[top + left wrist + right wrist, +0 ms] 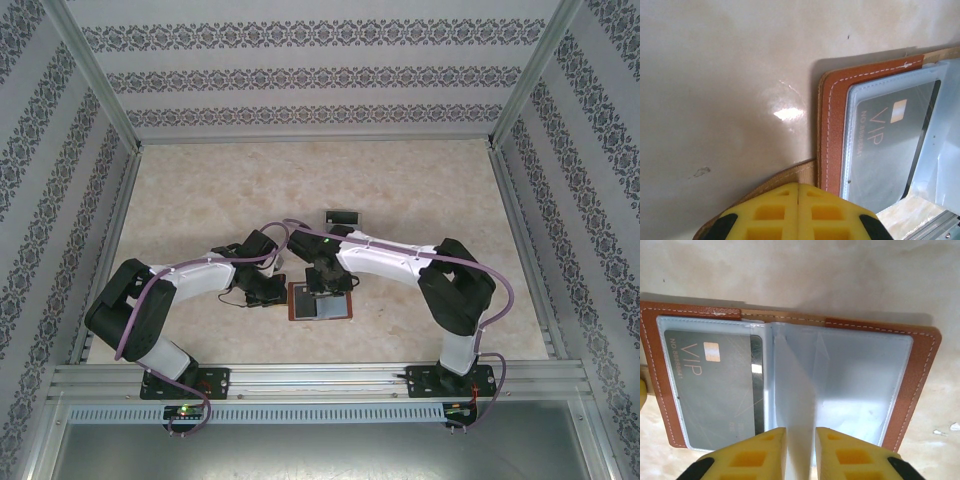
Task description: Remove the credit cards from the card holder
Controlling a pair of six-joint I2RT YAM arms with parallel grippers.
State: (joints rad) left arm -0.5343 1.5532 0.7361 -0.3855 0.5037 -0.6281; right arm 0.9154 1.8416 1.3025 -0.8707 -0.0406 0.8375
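- Top view: beige marbled table (420, 190) inside patterned walls. Open card holder (320, 302) lies near centre, with a loose dark card (343, 216) well beyond it. Left gripper (272, 293) sits at the holder's left edge and right gripper (326, 292) over its middle.
- Left wrist: fingers pressed together over the tan strap (790, 175). The grey VIP card (890, 140) is still sleeved.
- Right wrist: fingers nearly together either side of an upright clear sleeve leaf (795, 390); cannot tell if they clamp it.

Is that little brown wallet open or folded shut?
Open. The card holder lies spread flat, both halves' clear pockets facing up, with a dark VIP card in one pocket.
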